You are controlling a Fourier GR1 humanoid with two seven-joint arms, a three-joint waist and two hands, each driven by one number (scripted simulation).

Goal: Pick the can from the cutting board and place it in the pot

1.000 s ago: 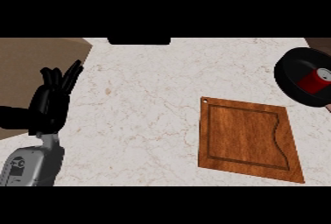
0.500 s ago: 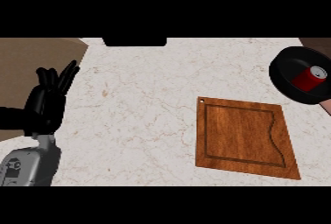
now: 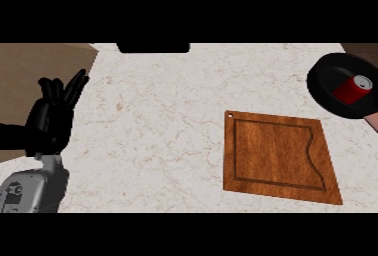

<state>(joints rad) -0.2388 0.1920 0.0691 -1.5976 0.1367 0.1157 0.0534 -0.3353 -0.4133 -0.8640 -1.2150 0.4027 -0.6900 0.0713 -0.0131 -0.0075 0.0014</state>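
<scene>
Can (image 3: 353, 90) lies inside pot (image 3: 325, 75), far right; cutting board (image 3: 277, 156) bare. Left hand (image 3: 50, 112) rests open at left edge, fingers straight. Right hand unseen. Placement looks complete; no further move needed

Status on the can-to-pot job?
Looks done: the red can lies inside the black pot, and the cutting board is bare. Nothing in hand: the left hand rests open at the view's left edge; the right hand isn't in view. No step visibly remains.
</scene>
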